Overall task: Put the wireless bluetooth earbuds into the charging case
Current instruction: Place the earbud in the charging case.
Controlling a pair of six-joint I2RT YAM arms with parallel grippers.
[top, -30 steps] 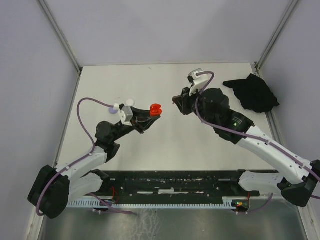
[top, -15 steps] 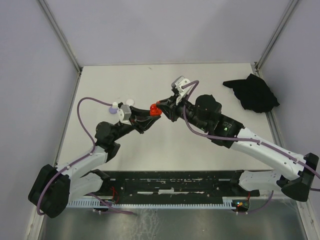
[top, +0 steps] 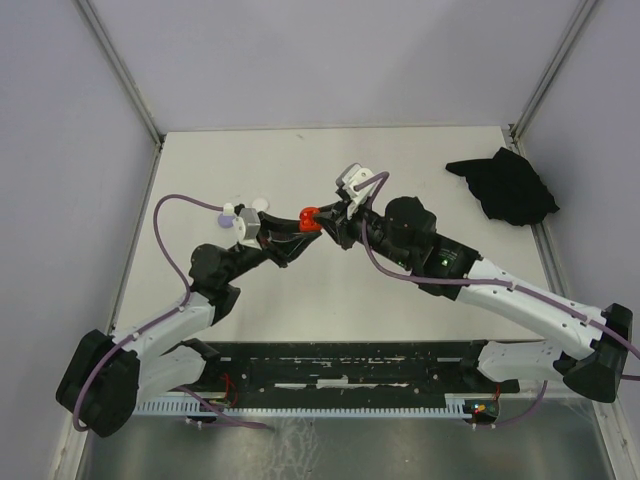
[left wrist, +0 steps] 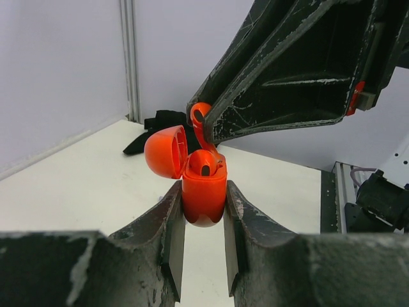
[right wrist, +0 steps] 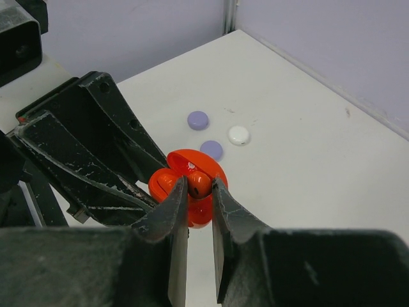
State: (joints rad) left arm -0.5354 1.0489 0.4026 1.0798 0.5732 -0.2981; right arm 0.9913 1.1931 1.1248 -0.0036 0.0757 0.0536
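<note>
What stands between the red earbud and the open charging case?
Nothing visible. The right gripper holds the red earbud just at the mouth of the charging case, clamped in the left gripper; its lid is swung aside.

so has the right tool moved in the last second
Yes, the right tool has swung left, away from the black cloth, up to the red case.

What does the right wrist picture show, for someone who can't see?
The right pincer holds a red earbud at the open red charging case gripped by the left pincer. Two lilac discs and a white disc lie behind.
</note>
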